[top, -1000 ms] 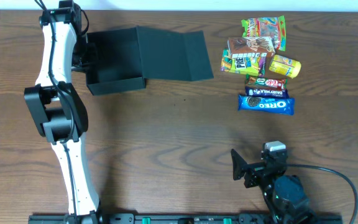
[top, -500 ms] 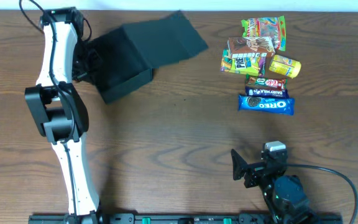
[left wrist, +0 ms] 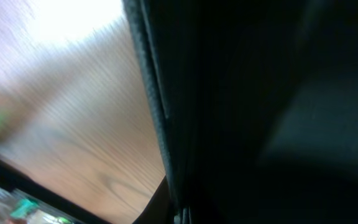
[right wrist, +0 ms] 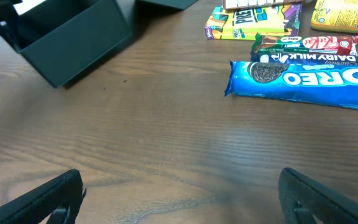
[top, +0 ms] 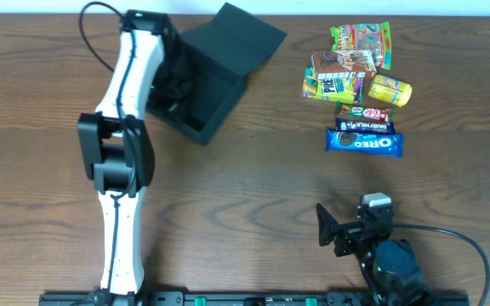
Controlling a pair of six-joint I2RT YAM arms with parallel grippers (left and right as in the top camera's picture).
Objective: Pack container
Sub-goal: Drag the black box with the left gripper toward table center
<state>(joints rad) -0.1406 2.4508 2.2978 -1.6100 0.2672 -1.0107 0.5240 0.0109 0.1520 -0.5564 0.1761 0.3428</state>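
Since a second ago the left arm (top: 122, 110) has swung rightward and carried the container (top: 219, 110) with it. The box now sits turned at a slant on the far left part of the table (top: 253, 195), and its flap lid (top: 247, 38) rises toward the far edge. The left gripper (top: 173, 85) is down inside the box against a wall. Its wrist view gives us only the dark, blurred cardboard and a slice of wood grain, so we cannot tell whether its jaws are clamped or loose.

The right gripper (right wrist: 185, 202) has not moved and rests near the front edge, its fingers (right wrist: 48, 199) spread wide with nothing between them.

The surface is brown wood-grain laminate with soft glare. Beyond its far edge we see only a thin pale strip. The snacks lie well apart from the box at the far right, the Oreo packet (top: 364, 142) nearest the front. A black cable (top: 475, 246) loops from the right arm's base.
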